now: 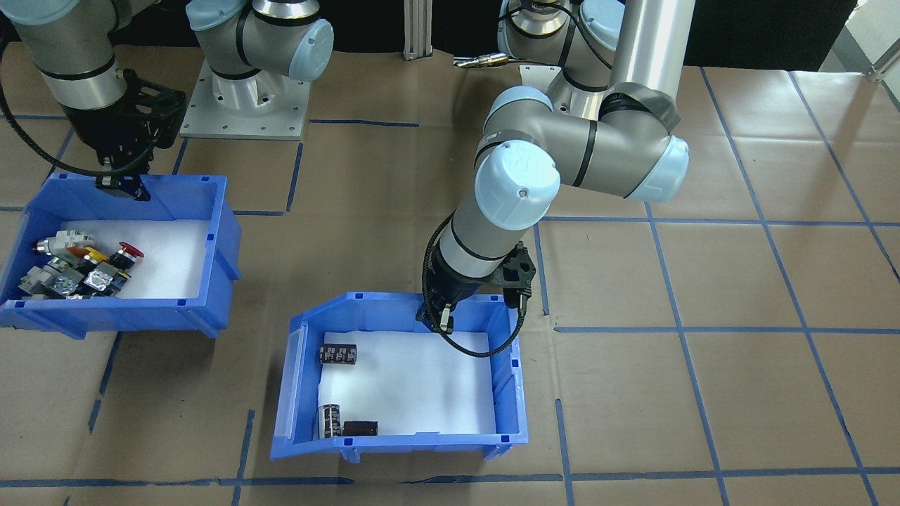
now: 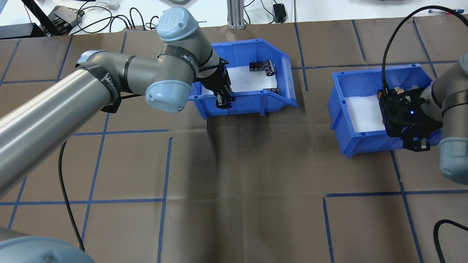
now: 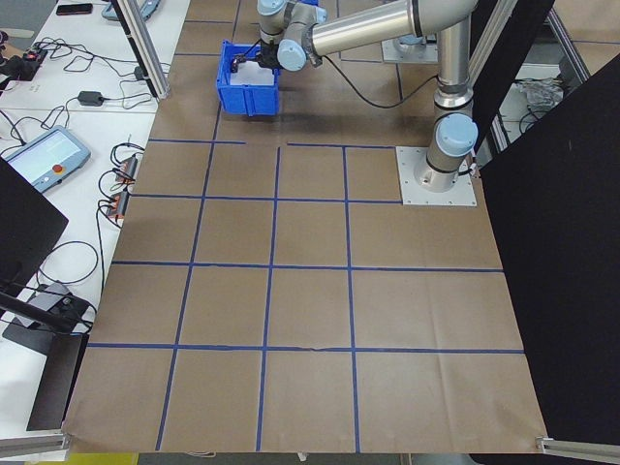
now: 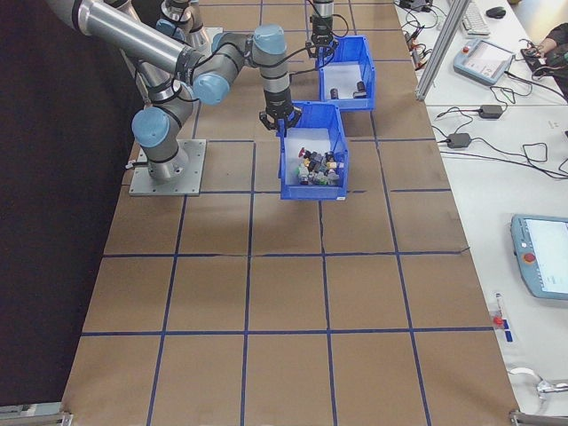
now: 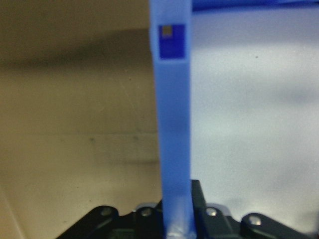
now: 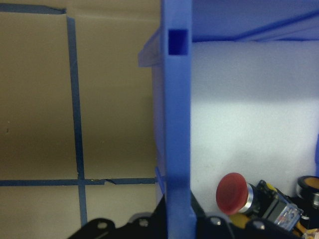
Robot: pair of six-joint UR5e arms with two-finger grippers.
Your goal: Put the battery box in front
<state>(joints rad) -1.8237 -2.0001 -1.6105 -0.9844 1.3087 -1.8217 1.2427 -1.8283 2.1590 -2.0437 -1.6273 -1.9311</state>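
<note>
The battery box [image 1: 394, 443] is a blue bin with a white liner and three dark cells [image 1: 338, 353] along its sloped end. It stands mid-table, and in the overhead view the battery box [image 2: 252, 102] is at the far centre. My left gripper [image 1: 439, 320] is shut on the wall nearest the robot. In the left wrist view that blue wall [image 5: 172, 124] runs between the fingers of my left gripper [image 5: 174, 229]. My right gripper [image 2: 415, 144] is shut on the near wall of a second blue bin [image 2: 365, 144], whose wall [image 6: 178, 124] shows in the right wrist view.
The second bin [image 1: 105, 316] holds colourful push-button switches [image 1: 77, 270], one with a red cap [image 6: 232, 191]. Brown paper with blue tape lines covers the table. Both arm bases stand at the robot side. Cables and devices lie beyond the far edge.
</note>
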